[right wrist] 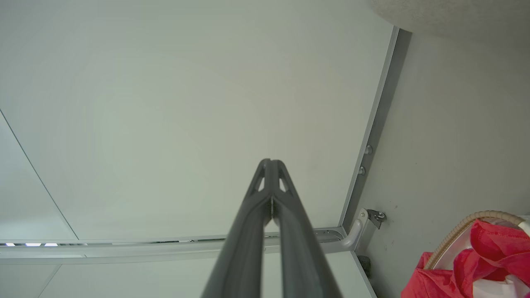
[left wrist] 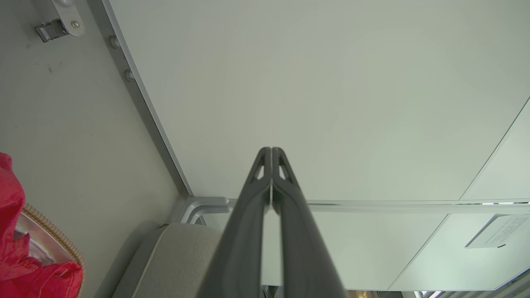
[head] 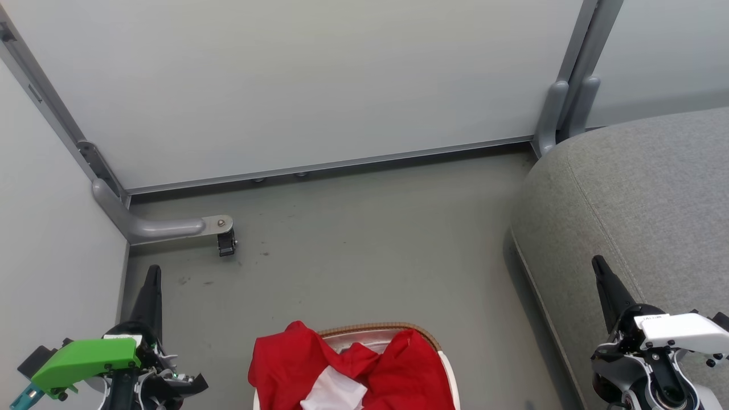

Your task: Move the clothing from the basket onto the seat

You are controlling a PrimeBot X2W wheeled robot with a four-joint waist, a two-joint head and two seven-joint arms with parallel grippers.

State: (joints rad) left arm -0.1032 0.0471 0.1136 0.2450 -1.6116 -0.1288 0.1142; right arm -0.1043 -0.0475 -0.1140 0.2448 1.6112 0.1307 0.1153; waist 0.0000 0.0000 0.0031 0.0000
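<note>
Red clothing (head: 364, 370) with a white patch fills the basket (head: 424, 335) at the bottom centre of the head view and hangs over its left rim. The same red clothing (left wrist: 16, 256) shows at the lower left of the left wrist view and as clothing (right wrist: 476, 265) at the lower right of the right wrist view. The grey seat (head: 638, 205) lies to the right of the basket. My left gripper (head: 152, 273) is shut and empty, left of the basket. My right gripper (head: 598, 263) is shut and empty, over the seat's front part. Both point toward the wall.
A pale partition wall (head: 319, 80) runs across the far side, with a grey metal foot and caster (head: 225, 242) on the floor at the left. Another panel (head: 51, 267) stands close on my left. A grey floor (head: 364, 250) stretches between basket and wall.
</note>
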